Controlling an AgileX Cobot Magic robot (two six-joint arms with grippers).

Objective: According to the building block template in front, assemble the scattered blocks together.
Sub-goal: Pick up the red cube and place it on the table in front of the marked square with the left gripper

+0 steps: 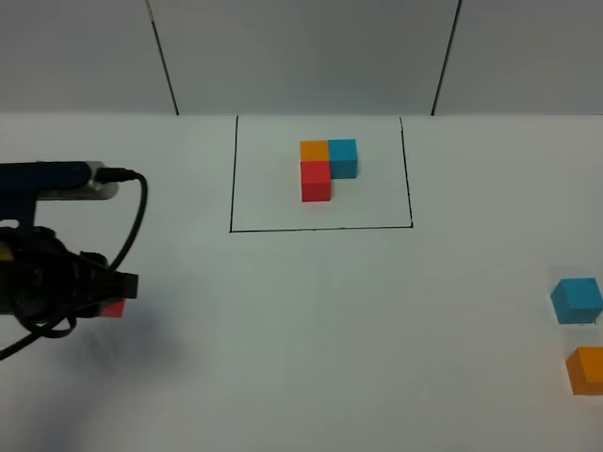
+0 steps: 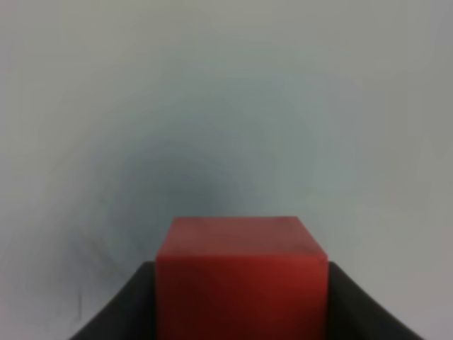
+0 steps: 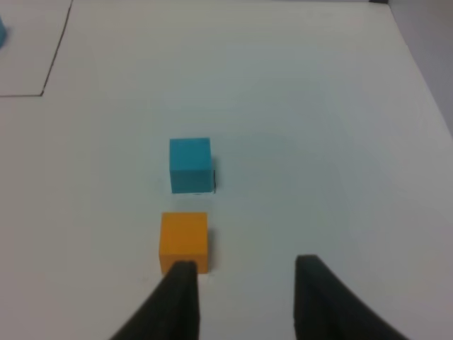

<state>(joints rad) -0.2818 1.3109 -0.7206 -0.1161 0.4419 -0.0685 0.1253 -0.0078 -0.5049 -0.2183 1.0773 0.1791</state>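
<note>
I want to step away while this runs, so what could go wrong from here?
1. The right gripper is open, but the orange cube lies by one fingertip, not between the two; coming down here might knock it into the blue cube close beyond it.
2. The left gripper holds the red cube far across from the other two; a slip during that long carry could set it down askew.

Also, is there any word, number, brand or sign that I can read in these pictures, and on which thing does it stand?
None can be read. The template cubes and the loose red cube, blue cube and orange cube have plain faces; the black frame is only a drawn line.
</note>
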